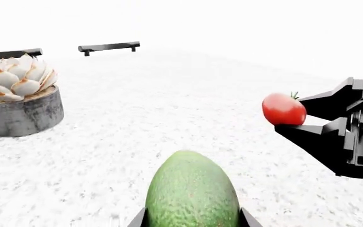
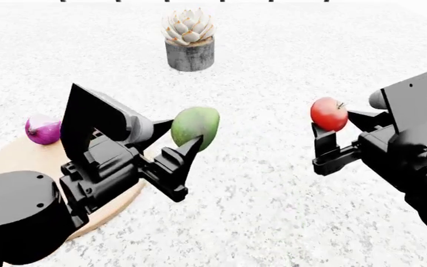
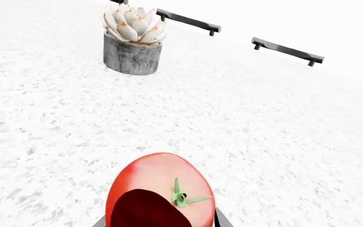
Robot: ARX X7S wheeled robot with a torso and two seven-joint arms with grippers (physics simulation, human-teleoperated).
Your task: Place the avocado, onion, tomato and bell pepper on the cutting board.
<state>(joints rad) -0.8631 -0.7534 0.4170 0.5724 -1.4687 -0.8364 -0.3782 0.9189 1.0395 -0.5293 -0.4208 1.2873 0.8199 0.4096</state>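
Cutting board (image 2: 20,161): lies at the robot's left, largely hidden under the left arm, waiting to receive the foods.
Avocado (image 2: 195,127): lifted clear of the table, clamped in the left gripper (image 2: 187,146), apparently for carrying to the board.
Tomato (image 2: 328,114): raised off the table, pinched in the right gripper (image 2: 332,130), well apart from the board.
Onion (image 2: 43,129): at the board's far edge; resting on it or just beside, unclear.
Bell pepper: not visible.

A pale succulent (image 2: 189,26) sits in a grey, weathered round pot (image 2: 189,55) on the white speckled countertop (image 2: 273,83), well beyond the fingers. Farther back, two dark bar handles (image 3: 287,50) stand apart from it.
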